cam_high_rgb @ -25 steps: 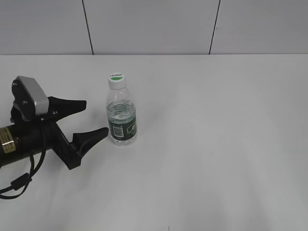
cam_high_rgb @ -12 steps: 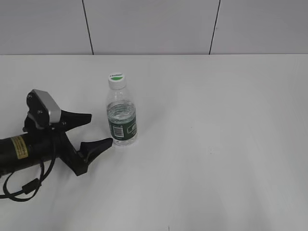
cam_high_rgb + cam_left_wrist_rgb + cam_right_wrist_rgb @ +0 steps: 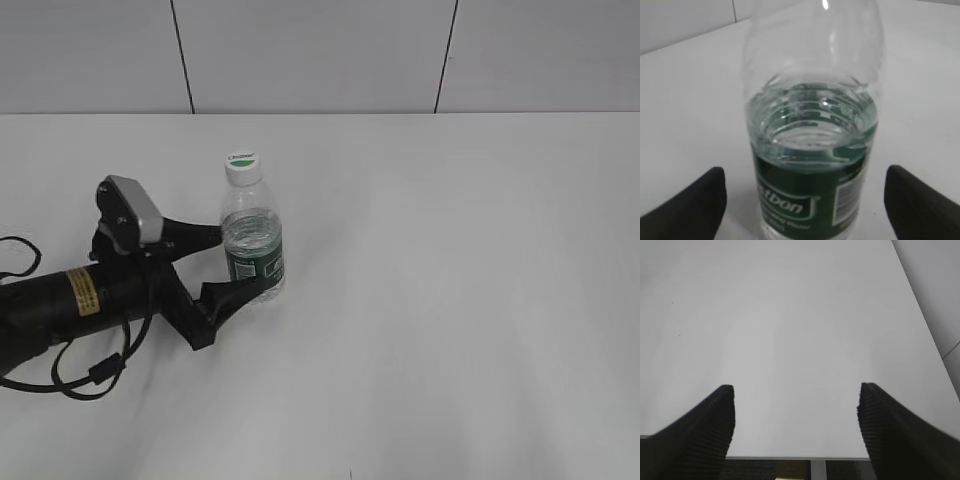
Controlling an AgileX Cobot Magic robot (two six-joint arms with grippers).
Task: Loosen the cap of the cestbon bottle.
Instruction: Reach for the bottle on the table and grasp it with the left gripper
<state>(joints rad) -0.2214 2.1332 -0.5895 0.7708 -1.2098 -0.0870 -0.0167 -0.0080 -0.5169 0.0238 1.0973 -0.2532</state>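
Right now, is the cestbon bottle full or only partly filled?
Partly filled. In the left wrist view the waterline in the cestbon bottle sits just above its green label; the upper part is clear and empty.

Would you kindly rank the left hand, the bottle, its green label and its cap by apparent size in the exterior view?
1. Left hand, though it sits nearer the camera, which may flatter it.
2. Cestbon bottle.
3. Green label.
4. Cap, clearly the smallest.
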